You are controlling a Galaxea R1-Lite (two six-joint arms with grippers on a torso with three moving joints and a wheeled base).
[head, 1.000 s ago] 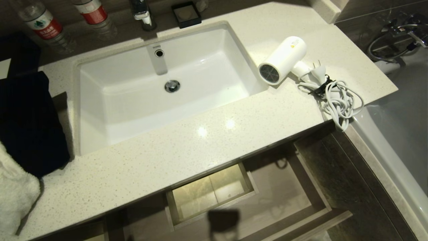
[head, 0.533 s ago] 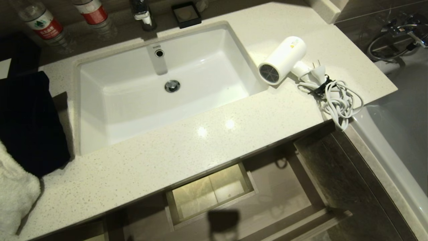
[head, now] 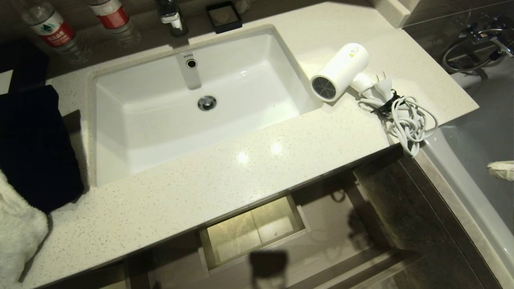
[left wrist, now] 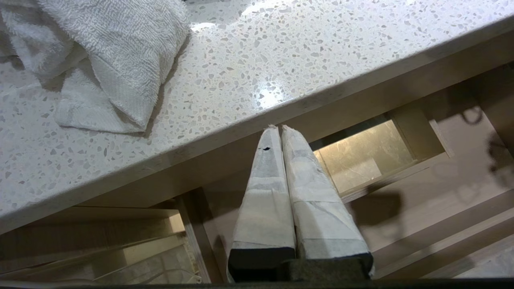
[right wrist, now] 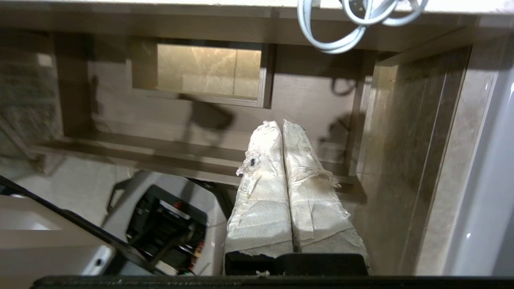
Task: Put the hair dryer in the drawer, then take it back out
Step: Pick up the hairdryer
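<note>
The white hair dryer point(head: 340, 71) lies on the speckled counter point(head: 225, 176) right of the sink, its grey grille facing the basin. Its coiled cord point(head: 405, 118) spills over the counter's edge and hangs in the right wrist view point(right wrist: 341, 36). Below the counter the wood-grain drawer point(head: 333, 228) stands pulled out, with a boxed cut-out point(head: 253, 230) at its back. My right gripper point(head: 492, 168) shows at the right edge over the bathtub, shut and empty point(right wrist: 281, 123), well apart from the dryer. My left gripper point(left wrist: 278, 127) is shut and empty by the counter's front edge, over the drawer point(left wrist: 441, 188).
A white sink point(head: 200, 104) fills the counter's middle. Two bottles point(head: 52, 32), a tap and a black dish point(head: 223, 17) stand behind it. A dark cloth point(head: 36, 148) and a white towel point(head: 18, 233) lie at the left. The bathtub point(head: 482, 160) borders the right.
The tip of my right gripper has come into the head view at the right edge, and its shadow now falls in the drawer. The hair dryer and left gripper have not moved.
</note>
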